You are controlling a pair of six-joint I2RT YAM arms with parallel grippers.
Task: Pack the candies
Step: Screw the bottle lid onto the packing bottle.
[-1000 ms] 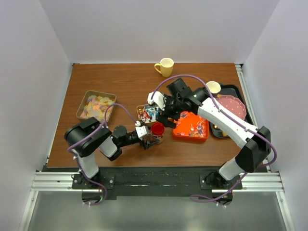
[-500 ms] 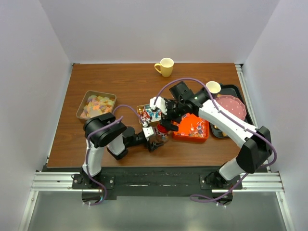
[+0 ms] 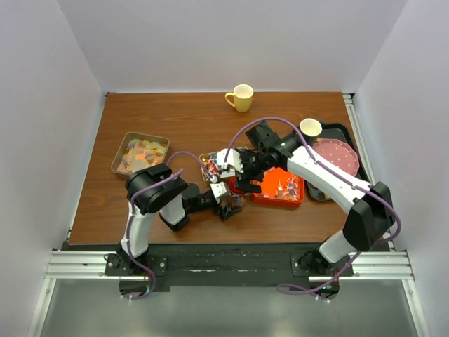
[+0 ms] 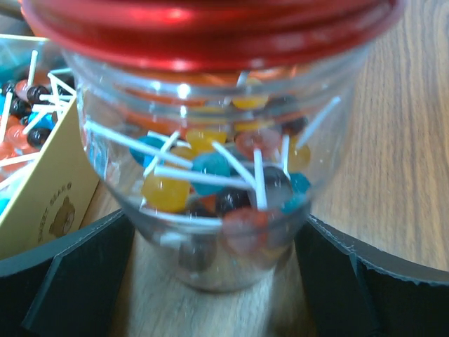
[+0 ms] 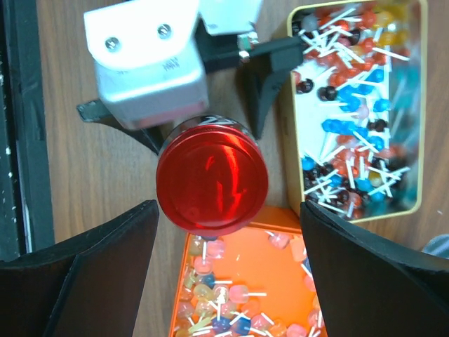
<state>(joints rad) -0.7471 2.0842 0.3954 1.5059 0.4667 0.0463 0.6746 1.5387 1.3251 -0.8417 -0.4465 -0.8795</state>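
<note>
Candies (image 3: 140, 154): top view first. A pastel heap sits in the metal tray (image 3: 118, 152) at 9 o'clock on the tabletop (image 3: 175, 116), well apart from the action.
Left gripper (image 3: 228, 205): near 6 o'clock on the tabletop, with the right gripper (image 3: 242, 179) just at its 1 o'clock.
Jar (image 4: 224, 210): over to the left wrist view. Clear and upright on the wood, well stocked with stick candies in yellow, blue, red and dark colours.
Left gripper state: fingers open on both sides of the jar's lower wall, not clamped on it.
Red lid (image 4: 210, 28): sits across the jar mouth. I cannot tell whether it is twisted tight.
Yellow box (image 4: 49, 196): just beside the jar at its 9 o'clock, with more stick candies inside.
Right gripper state: right wrist view. Fingers are spread wide on either side of the red lid, touching nothing and holding nothing.
Orange tray (image 5: 280, 221): at 6 o'clock of the lid, scattered with candies.
Progress: I'd judge one jar loaded and capped. The yellow box, orange tray and metal tray all hold plenty, so most of the packing is left.
</note>
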